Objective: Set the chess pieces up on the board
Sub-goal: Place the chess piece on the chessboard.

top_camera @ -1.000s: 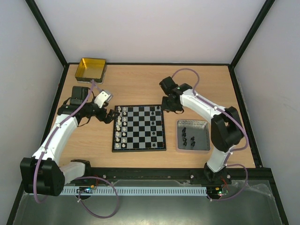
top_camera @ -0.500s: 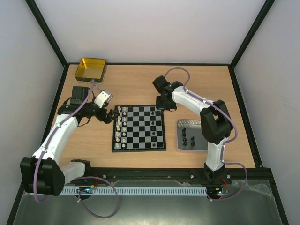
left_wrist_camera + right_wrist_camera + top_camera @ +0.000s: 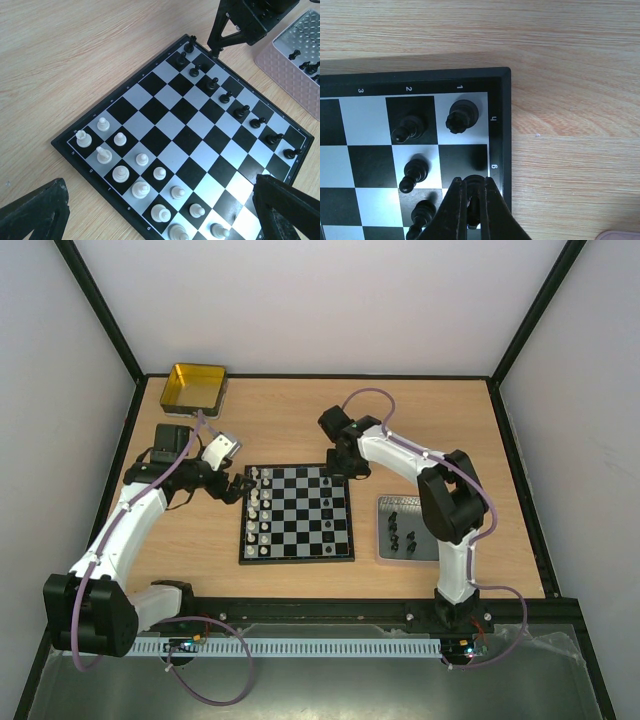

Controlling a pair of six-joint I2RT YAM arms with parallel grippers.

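My right gripper (image 3: 473,182) hung over the far right corner of the chessboard (image 3: 500,125), its fingertips pinched on a small black piece (image 3: 474,179). My wrist camera showed only the dark rounded top of that piece, so I could not tell which kind it was. That camera caught the writing. White numerals 3, 2 and 1 ran along the black border. Two letters on the side border sat turned away, and I read them as h and g without being sure. By the 1 stood a black rook (image 3: 462,116) in the corner square, with black pawns (image 3: 410,127) lined up in the file marked 2.

My left gripper (image 3: 160,181) had its fingers spread wide and held nothing, high over the board's near left edge. From there I saw what the right wrist could not: the white pieces (image 3: 142,159) in two rows on my side, and the black row running the length of the far side.

The top view alone showed the board in the middle of the table (image 3: 290,420). To its right lay a grey tray (image 3: 425,512) holding loose black pieces (image 3: 400,535), and a yellow tin (image 3: 195,387) stood at the far left corner.
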